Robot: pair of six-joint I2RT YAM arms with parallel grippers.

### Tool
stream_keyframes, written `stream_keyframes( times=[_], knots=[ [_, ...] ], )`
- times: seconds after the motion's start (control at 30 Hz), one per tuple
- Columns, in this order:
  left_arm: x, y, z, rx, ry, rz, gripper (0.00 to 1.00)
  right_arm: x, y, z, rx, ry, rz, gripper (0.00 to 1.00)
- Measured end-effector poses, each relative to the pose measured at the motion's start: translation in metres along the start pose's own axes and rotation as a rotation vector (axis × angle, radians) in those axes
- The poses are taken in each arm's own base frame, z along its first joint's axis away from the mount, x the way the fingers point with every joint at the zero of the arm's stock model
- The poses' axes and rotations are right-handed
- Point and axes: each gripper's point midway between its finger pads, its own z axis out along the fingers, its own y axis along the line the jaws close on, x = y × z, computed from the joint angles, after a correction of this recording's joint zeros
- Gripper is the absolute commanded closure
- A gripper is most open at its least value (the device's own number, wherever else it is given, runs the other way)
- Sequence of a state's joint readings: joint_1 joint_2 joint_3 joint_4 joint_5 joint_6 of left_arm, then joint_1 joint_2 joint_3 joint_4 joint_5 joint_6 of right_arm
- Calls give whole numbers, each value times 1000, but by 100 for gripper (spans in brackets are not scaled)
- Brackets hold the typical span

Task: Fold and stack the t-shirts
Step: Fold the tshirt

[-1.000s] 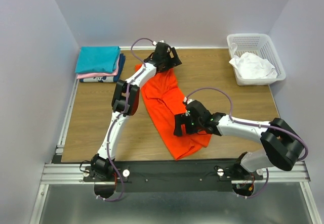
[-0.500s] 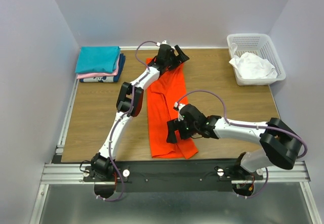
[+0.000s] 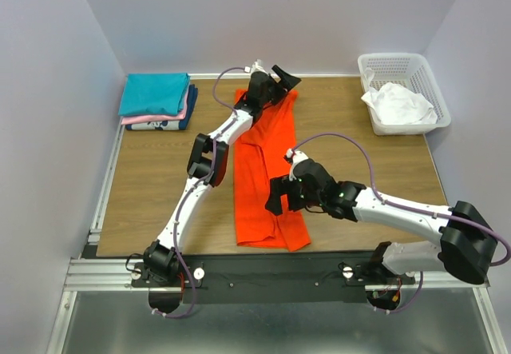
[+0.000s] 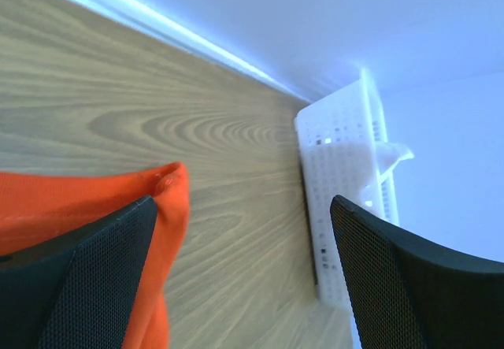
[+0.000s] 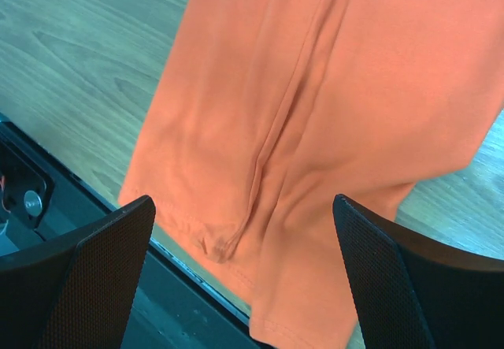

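A bright orange-red t-shirt lies folded into a long strip running from the table's far edge to the near edge. My left gripper hovers at the strip's far end, open, with an orange corner beside its left finger and only bare wood between the jaws. My right gripper hangs open over the near end of the shirt, with nothing held. Folded t-shirts are stacked at the far left: teal on top, then pink, then navy. A white t-shirt lies crumpled in the basket.
The white lattice basket stands at the far right corner and shows as a white wall in the left wrist view. The black front rail runs just past the orange shirt's near hem. Grey walls enclose the table.
The orange shirt has swung from a slant to lying straight, front to back. My left gripper moved right along the far edge; my right gripper shifted left over the near end.
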State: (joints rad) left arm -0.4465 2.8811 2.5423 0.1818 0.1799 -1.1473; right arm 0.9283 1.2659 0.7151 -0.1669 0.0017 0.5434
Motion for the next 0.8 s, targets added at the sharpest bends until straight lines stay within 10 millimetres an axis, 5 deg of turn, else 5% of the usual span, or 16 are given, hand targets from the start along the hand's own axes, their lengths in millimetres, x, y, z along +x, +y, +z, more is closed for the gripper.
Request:
stream_keyframes(
  times=[0.17, 0.33, 0.43, 0.53, 0.63, 0.67, 0.73, 0.8],
  knots=[
    [-17, -28, -4, 37, -40, 48, 1, 6, -2, -2, 7, 27, 1, 0],
    [-51, -102, -46, 51, -64, 193, 2, 24, 0, -6, 11, 109, -9, 1],
    [-78, -173, -99, 94, -101, 301, 2, 38, 13, -8, 5, 169, -48, 8],
    [-100, -254, -203, 157, -179, 399, 2, 51, 17, -11, 12, 209, -74, 14],
    [-95, -267, -286, 162, -246, 422, 2, 59, 12, -14, 44, 239, -73, 22],
    [-91, -260, -298, 153, -255, 420, 2, 60, 11, -14, 53, 239, -72, 26],
    [-64, -223, -329, 104, -232, 412, 2, 62, 7, -14, 72, 243, -69, 35],
    [-34, -178, -335, 21, -178, 393, 2, 67, 4, -11, 91, 257, -72, 41]
  ],
)
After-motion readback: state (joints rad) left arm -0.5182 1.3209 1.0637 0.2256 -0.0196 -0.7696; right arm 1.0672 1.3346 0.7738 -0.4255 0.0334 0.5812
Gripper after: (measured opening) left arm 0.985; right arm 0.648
